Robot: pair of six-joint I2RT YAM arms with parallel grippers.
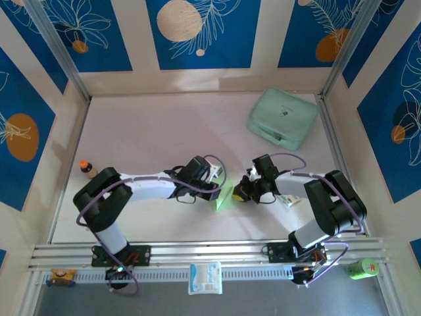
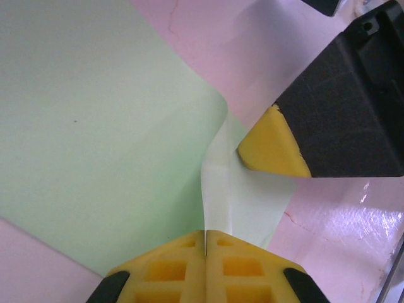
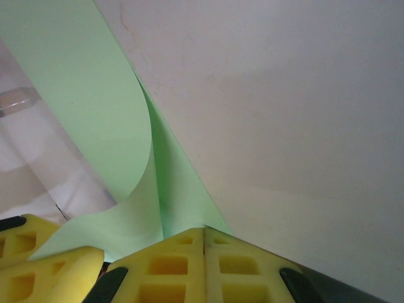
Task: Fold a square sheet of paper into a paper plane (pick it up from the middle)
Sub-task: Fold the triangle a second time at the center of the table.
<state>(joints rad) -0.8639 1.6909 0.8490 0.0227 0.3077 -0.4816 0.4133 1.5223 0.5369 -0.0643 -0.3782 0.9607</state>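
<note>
The square sheet of paper (image 2: 95,126), partly folded, is pinched at its edge by the left gripper (image 2: 206,237) and the right gripper (image 3: 204,232), each with its fingers pressed together.

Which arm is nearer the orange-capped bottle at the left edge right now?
Left. The left arm bends right beside the bottle, on its near-right side. The right arm is far across the table, beyond the paper.

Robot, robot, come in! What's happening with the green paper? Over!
Left gripper shut on green paper. Right gripper shut on it too. Paper curled up between them. Mint case far back, not in the way.
</note>
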